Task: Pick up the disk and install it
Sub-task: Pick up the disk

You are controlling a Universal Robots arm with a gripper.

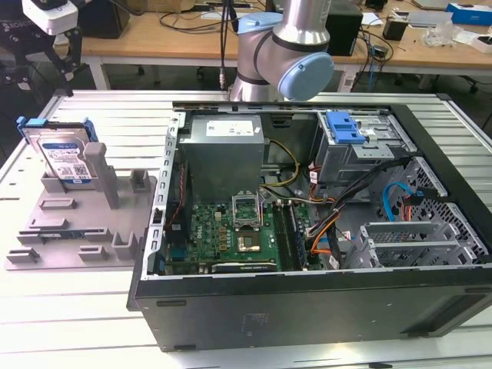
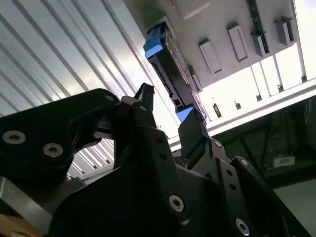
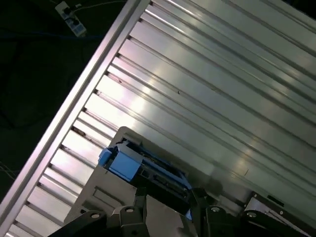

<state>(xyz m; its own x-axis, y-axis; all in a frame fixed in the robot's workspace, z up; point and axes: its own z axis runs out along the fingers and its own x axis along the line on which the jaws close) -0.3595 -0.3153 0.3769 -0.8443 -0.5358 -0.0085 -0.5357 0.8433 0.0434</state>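
Pincer (image 1: pixel 52 63) released, jaws apart, nothing held. Disk (image 1: pixel 65 157) upright in grey holder (image 1: pixel 73 231), below pincer w/ clear gap.

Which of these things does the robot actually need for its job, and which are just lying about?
Job: disk standing in grey holder; open gripper near it; open computer case.
Lying about: boxes on the back desks.

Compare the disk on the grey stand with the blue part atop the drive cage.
The disk stands on edge, outside the case; the blue part lies flat inside it. The disk shows a labelled metal face in a blue frame; the blue part is plain plastic. Both share the same bright blue.
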